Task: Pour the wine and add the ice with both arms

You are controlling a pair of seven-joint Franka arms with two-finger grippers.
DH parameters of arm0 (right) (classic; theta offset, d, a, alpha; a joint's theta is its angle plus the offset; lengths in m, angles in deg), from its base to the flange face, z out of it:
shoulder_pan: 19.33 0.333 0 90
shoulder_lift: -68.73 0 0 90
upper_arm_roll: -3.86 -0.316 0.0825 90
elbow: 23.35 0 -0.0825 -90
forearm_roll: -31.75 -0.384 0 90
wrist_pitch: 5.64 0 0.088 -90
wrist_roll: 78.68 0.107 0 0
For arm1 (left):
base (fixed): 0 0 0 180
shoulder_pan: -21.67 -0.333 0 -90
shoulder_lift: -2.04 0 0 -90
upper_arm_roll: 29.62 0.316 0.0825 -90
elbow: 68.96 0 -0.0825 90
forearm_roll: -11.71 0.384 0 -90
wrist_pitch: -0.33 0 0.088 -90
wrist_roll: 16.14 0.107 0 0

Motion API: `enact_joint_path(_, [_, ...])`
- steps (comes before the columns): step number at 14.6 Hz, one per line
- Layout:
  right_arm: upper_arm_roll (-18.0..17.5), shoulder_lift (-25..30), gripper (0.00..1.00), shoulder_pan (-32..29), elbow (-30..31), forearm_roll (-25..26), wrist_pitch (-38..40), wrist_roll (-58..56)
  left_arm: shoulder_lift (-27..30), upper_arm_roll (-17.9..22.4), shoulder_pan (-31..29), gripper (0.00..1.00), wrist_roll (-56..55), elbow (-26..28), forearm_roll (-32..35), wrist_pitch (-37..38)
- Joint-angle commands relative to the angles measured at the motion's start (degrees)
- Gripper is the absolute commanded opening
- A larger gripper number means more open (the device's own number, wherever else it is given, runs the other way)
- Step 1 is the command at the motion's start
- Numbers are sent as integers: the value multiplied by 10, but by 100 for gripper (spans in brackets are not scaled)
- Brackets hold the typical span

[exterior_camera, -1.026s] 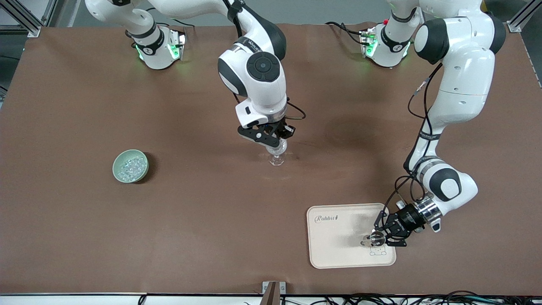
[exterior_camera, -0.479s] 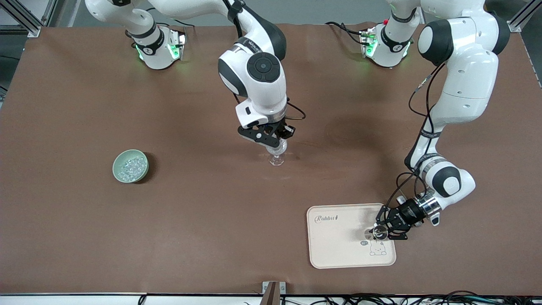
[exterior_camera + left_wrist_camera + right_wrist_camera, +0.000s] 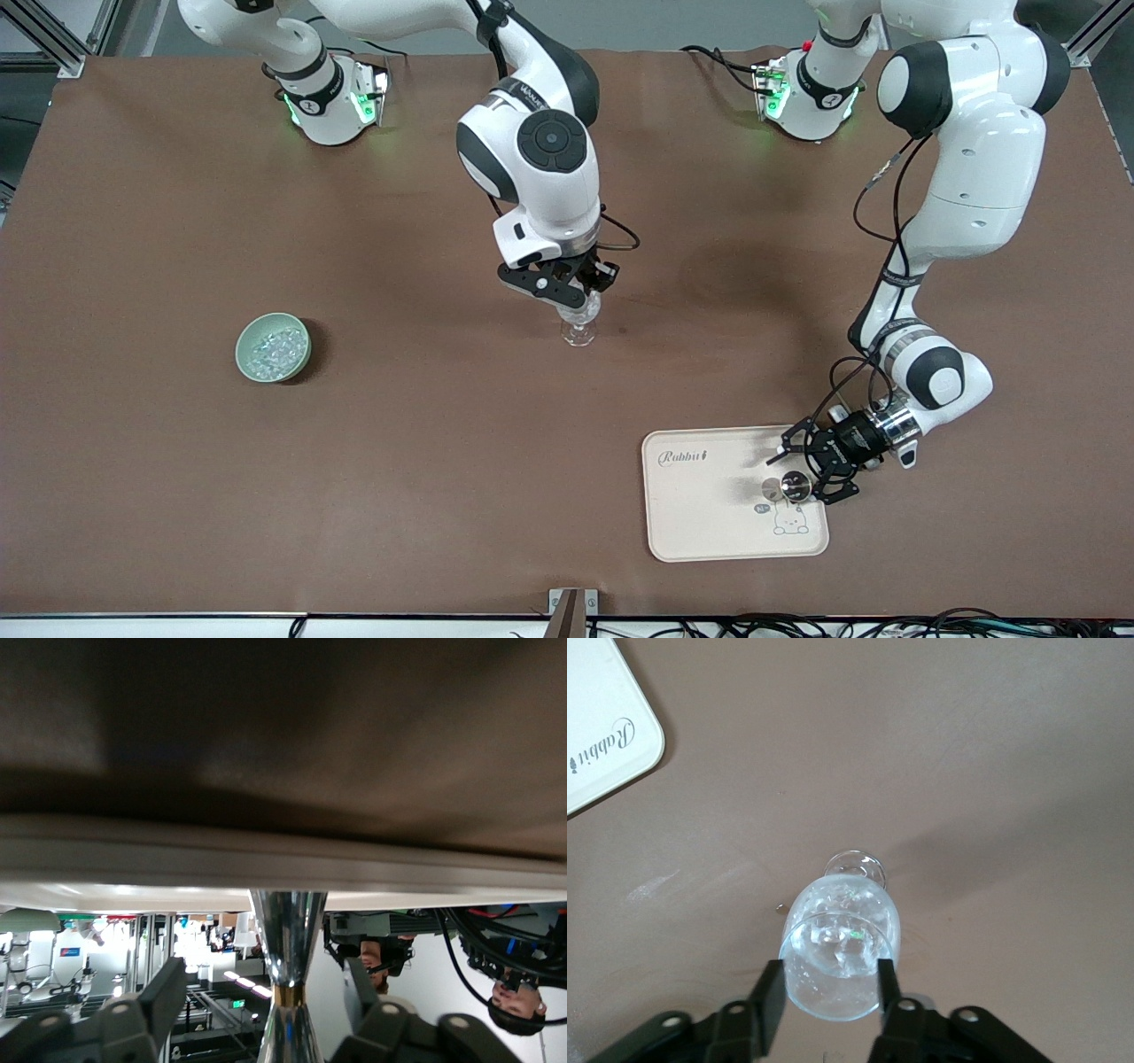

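Observation:
My right gripper [image 3: 570, 299] is opening around the bowl of a clear stemmed glass [image 3: 580, 321] at the table's middle, with the foot down at the tabletop. In the right wrist view its fingers [image 3: 771, 988] are parting at both sides of the glass [image 3: 842, 930], which holds a few clear lumps of ice [image 3: 849, 948]. More ice [image 3: 273, 347] fills a green bowl [image 3: 248, 363] toward the right arm's end. My left gripper [image 3: 802, 477] is open, low over the tray, its fingers apart on either side of a silver hourglass-shaped jigger [image 3: 795, 486]. The jigger also shows in the left wrist view [image 3: 288, 930].
The jigger stands on a cream tray [image 3: 700, 523] marked "Rabbit", near the table's front edge toward the left arm's end. The tray's corner shows in the right wrist view [image 3: 602, 735]. Brown tabletop lies between the bowl, the glass and the tray.
My left gripper opened off the silver jigger and drew back a little, leaving it standing on the tray. My right gripper has begun to open, but the right arm and the glass have not moved.

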Motion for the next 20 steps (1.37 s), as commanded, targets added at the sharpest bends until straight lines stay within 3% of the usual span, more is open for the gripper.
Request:
enact_joint_path(1, [2,1,81,-4,-10,10,7,8,7,2,-16,100,41,23,-7,26])
enact_joint_path(3, [17,8,100,-8,-10,26,8,7,10,16,-18,100,45,25,-6,64])
enact_joint_path(5, [29,41,100,-13,-9,82,42,1,22,43,-19,100,39,21,15,102])
enact_joint_path(7, [33,72,100,-44,-9,107,71,-21,35,66,-21,100,35,6,94,150])
enact_joint_path(12, [32,146,100,-151,-8,105,137,-167,54,115,-21,100,37,-89,263,269])
enact_joint_path(17, [31,208,100,-253,1,91,215,-331,92,154,-14,100,67,-114,286,274])
enact_joint_path(20, [32,250,100,-328,19,47,240,-463,130,162,-13,100,68,-130,335,269])
